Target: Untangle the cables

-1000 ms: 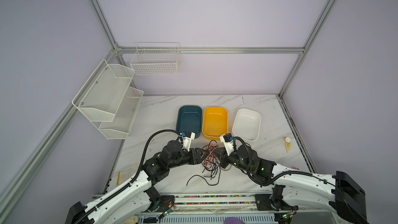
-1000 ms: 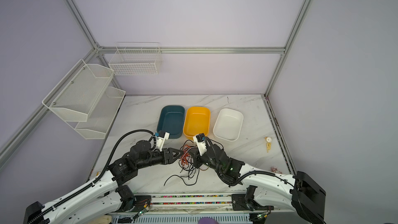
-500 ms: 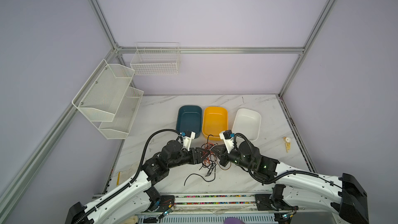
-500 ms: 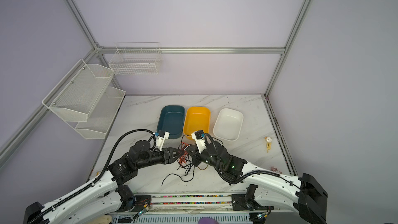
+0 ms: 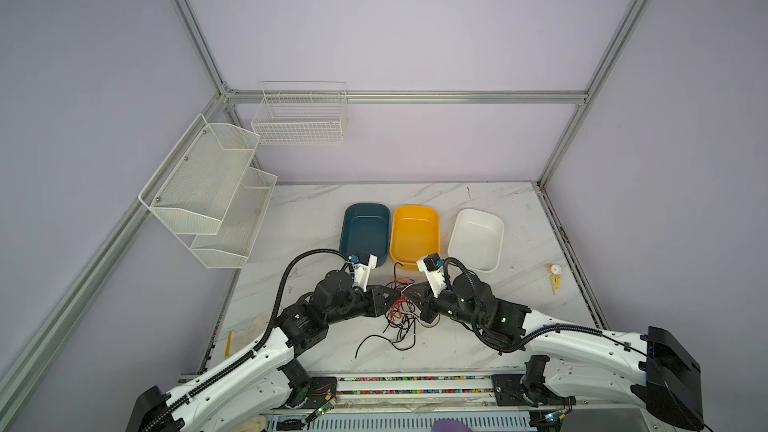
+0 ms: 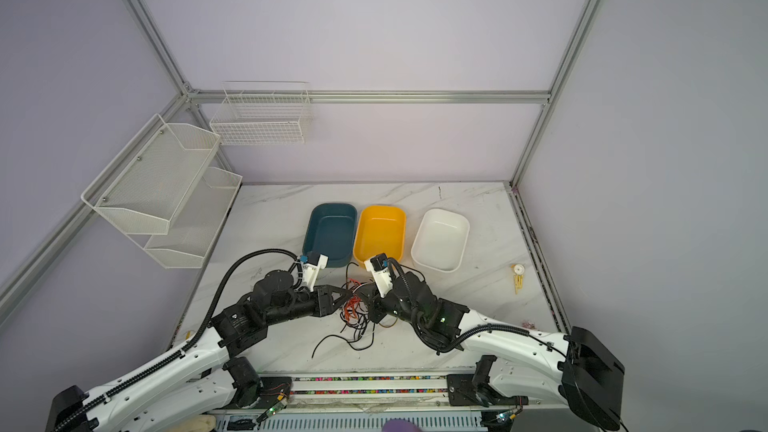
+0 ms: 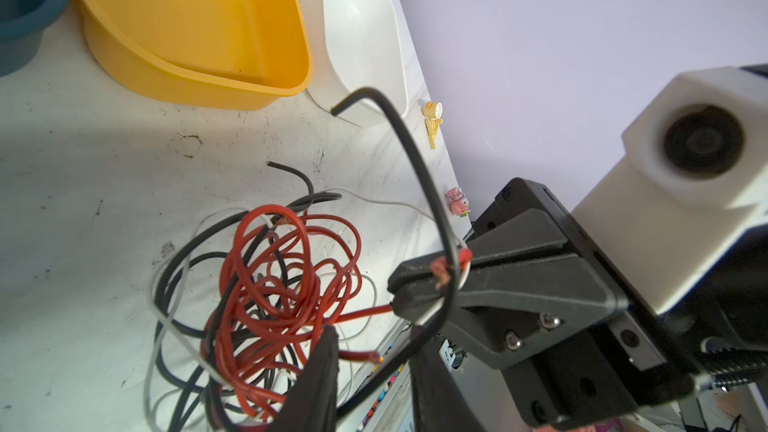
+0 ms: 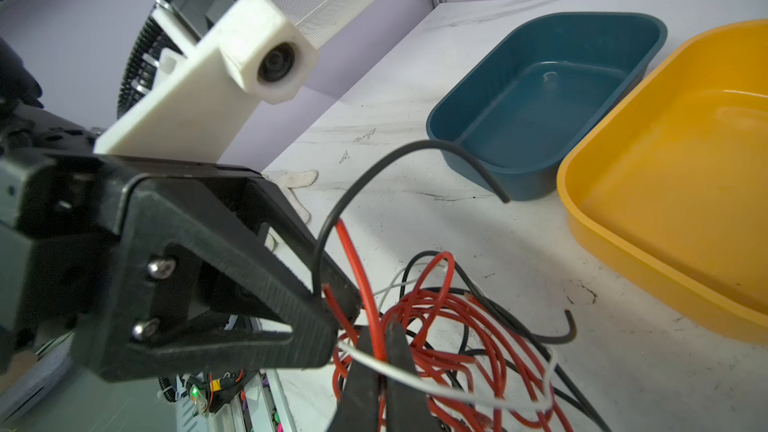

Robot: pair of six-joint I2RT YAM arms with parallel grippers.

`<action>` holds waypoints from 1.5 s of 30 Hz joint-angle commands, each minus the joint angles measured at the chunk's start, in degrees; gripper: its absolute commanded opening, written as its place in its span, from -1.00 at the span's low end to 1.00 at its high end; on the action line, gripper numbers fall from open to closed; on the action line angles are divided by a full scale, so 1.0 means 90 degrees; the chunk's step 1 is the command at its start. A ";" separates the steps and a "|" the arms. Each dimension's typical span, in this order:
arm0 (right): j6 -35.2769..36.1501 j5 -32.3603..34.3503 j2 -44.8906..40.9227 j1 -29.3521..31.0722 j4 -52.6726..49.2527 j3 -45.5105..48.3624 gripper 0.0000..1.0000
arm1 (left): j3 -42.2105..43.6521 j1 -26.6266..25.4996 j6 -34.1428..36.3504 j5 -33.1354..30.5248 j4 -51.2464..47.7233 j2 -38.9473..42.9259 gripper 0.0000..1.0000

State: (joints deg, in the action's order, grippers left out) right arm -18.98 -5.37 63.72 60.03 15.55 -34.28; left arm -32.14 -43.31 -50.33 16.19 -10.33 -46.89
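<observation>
While cables [image 5: 398, 314] lay tangled on counter [image 5: 316, 218] near yellow tub [image 5: 415, 231], right claw [image 7: 415, 289] pinched red strand; left claw [image 8: 337, 310] reached same heap, whether gripping could not tell.

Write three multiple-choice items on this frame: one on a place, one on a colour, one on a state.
1. Where does the cable tangle lie?
A. Inside a bin.
B. On the table between the left gripper and the right gripper.
C. Hanging off the table's front edge.

2. What colour is the middle one of the three bins?
A. Teal.
B. White.
C. Yellow.

3. How is the right gripper?
A. Shut on a strand of the tangle.
B. Wide open, holding nothing.
C. Open around a bin's rim.

Key: 1 B, both top views show it there; 2 C, the yellow bin stands between the teal bin and the white bin; 3 A, the left wrist view shows a red strand pinched in it.
</observation>
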 commanded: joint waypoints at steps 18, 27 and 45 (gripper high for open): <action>-0.0216 0.0772 0.0244 -0.0003 0.0225 0.0555 -1.00 | -0.0953 -0.0022 0.0406 -0.0823 -0.1254 0.0926 -0.84; -0.1243 0.1329 0.0481 -0.0544 -0.0020 0.0908 -1.00 | -0.1957 -0.0022 0.0878 -0.1466 -0.2368 0.0994 -1.00; -0.1873 0.0652 0.1308 -0.1572 -0.0214 0.1106 -1.00 | -0.3734 -0.0014 0.1209 -0.1728 -0.2899 0.0572 -1.00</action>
State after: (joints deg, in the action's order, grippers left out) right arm -34.33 -0.08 75.57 46.48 15.11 -24.51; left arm -55.94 -43.31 -42.09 1.98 -36.97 -41.39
